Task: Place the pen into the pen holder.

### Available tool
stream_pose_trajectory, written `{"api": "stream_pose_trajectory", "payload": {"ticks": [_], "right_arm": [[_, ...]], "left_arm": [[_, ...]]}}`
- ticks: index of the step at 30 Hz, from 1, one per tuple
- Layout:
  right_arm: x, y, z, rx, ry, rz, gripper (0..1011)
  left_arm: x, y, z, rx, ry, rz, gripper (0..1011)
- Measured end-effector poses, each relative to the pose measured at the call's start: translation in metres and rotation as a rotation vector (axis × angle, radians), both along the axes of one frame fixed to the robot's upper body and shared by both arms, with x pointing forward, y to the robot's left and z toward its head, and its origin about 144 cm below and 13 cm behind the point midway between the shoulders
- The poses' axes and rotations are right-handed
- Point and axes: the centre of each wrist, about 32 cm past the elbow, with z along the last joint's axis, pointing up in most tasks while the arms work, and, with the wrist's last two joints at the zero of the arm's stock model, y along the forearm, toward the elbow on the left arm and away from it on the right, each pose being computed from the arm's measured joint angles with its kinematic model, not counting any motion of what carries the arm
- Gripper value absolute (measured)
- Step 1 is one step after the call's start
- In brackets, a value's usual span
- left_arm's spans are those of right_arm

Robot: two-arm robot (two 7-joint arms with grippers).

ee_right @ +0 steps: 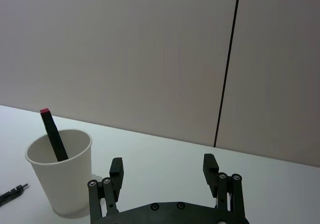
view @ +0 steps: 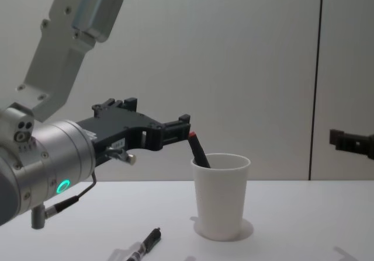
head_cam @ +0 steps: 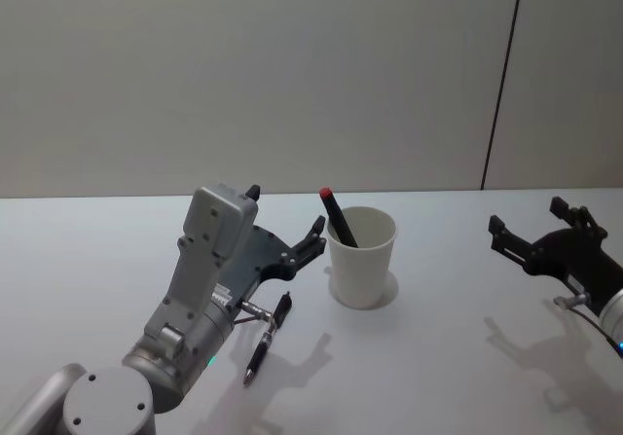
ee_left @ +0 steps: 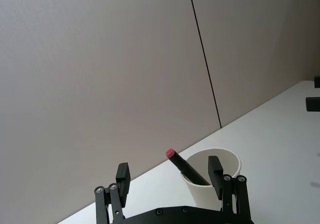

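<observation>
Ok, so from where I sit this looks like the tail end of a drop-off. The red-capped pen stands in the pen holder, leaning on the rim on the side facing my left hand. That hand hangs just beside the cup at about rim height, fingers spread apart, holding nothing. My right hand is parked well off to the right, also spread and empty.

Catch: there's a second pen lying flat on the surface by my left forearm, near the cup but not touching it. If that one counts too, my next move is to pull the left hand clear of the rim, drop down and line the fingers across the barrel.

Room-wise I'm fine, with bare surface all around and no edge close. I'd just watch the cup, since it looks light enough to tip on a bump.
</observation>
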Motion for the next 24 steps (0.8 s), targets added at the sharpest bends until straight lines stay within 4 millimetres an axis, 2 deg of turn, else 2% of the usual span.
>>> {"api": "stream_pose_trajectory", "payload": {"ticks": [24], "right_arm": [[-0.0093,-0.0047,-0.0015,-0.009,0.051,-0.03,1001]], "left_arm": [[0.0,0.0,0.0,0.0,0.0,0.0,999]]}}
